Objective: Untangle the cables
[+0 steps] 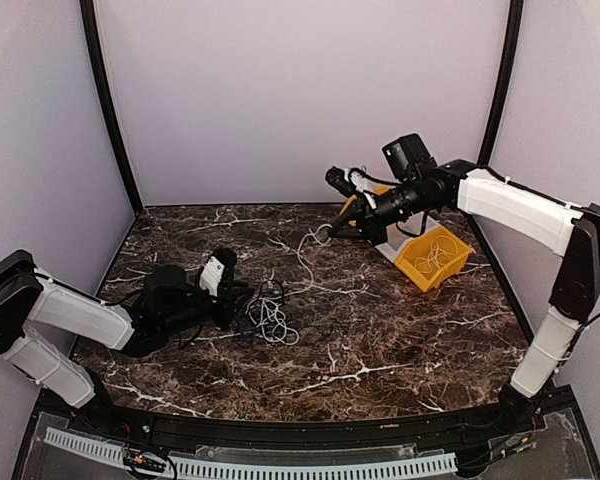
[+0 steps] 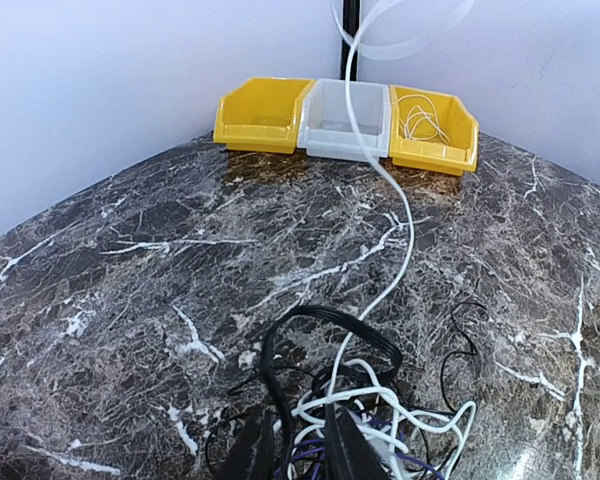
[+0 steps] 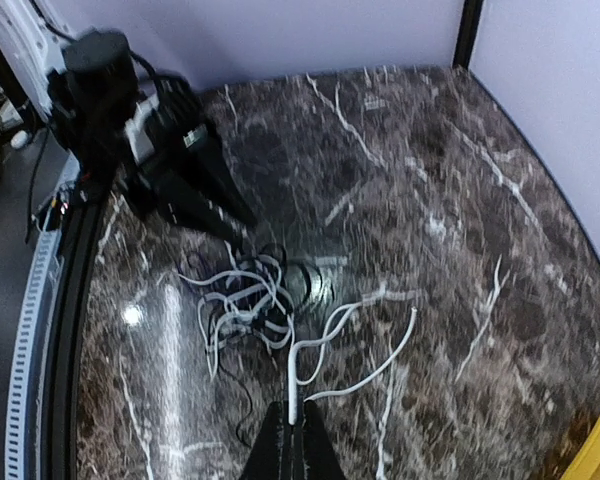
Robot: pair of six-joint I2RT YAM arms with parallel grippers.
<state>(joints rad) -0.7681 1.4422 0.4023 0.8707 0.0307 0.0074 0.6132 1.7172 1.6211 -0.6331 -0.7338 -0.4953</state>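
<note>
Left gripper [image 2: 295,420] partly open at clump; right gripper [image 3: 291,425], well beyond clump, pinches white cable [image 2: 409,240]. Its length runs between them; pulling away from clump seems next

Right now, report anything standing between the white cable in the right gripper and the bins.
Nothing visible does. The right gripper holds the white cable raised in front of the bins, with only bare table between.

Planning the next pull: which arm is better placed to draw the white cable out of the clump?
Right. The right tool is shut on the white cable, raised near the yellow bin; the left tool sits low at the clump, likely to anchor it.
</note>
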